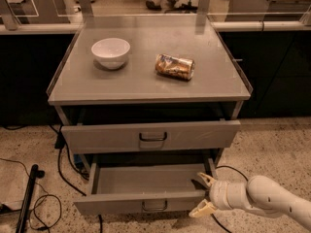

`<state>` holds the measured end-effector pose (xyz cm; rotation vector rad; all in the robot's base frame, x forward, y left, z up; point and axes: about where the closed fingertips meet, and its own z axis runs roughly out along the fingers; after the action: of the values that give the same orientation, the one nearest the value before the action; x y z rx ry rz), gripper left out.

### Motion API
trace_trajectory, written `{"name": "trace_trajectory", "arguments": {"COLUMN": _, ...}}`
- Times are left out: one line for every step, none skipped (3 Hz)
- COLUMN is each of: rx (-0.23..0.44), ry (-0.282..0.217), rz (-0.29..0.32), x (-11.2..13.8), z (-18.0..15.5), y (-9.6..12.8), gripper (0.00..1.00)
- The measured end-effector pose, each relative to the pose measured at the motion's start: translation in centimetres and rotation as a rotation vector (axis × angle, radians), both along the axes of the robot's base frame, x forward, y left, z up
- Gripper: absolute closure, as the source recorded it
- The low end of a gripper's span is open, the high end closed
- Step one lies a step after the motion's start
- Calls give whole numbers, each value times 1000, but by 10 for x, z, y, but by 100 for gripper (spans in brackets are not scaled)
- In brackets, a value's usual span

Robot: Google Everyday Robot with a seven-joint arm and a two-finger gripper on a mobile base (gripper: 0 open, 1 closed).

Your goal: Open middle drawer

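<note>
The middle drawer (121, 204) is pulled out toward me below the top drawer (150, 136). Its plain grey tray shows, and its low front panel carries a small dark loop handle (154, 206). My gripper (203, 194) is at the right end of that front panel. It is open: one fingertip is above and inside the panel's top edge, the other in front of it and lower. The white arm (267, 200) comes in from the lower right. The lowest drawer is out of view.
A white bowl (111, 51) and a can lying on its side (175, 66) rest on the cabinet top (146, 84). Cables (60, 164) and a black pole (26, 198) lie on the speckled floor at left. Dark counters stand behind.
</note>
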<state>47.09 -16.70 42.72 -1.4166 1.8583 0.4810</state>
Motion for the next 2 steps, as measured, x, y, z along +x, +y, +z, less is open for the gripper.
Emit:
{"name": "trace_trajectory", "arguments": {"rx": 3, "ry": 9, "rz": 1, "x": -3, "z": -2, "y": -2, "gripper": 37}}
{"name": "trace_trajectory", "arguments": {"rx": 13, "ry": 30, "rz": -29, "x": -17, "z": -9, "y": -18, "gripper": 60}}
